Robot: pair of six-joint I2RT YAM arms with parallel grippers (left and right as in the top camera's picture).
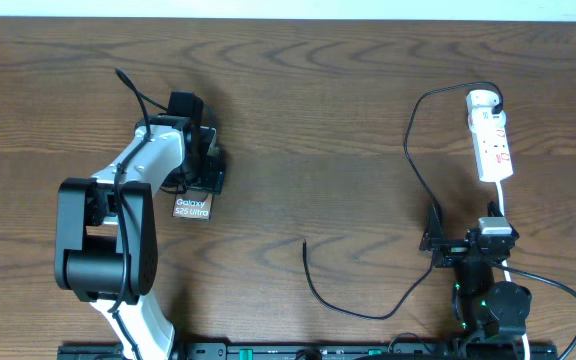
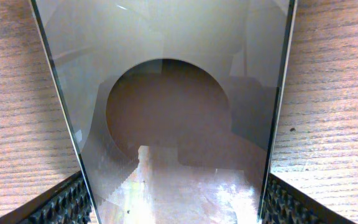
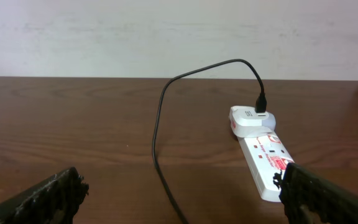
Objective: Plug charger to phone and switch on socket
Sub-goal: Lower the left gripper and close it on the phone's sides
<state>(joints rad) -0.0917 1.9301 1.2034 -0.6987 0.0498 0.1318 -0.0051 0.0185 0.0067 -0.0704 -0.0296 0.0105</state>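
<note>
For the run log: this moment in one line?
left gripper: straddling phone | right gripper: open | charger: plugged into socket, tip loose on table

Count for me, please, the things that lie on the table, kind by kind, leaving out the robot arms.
Phone: 1
Charger, black cable with white adapter: 1
Power strip, white: 1
Total: 3
</note>
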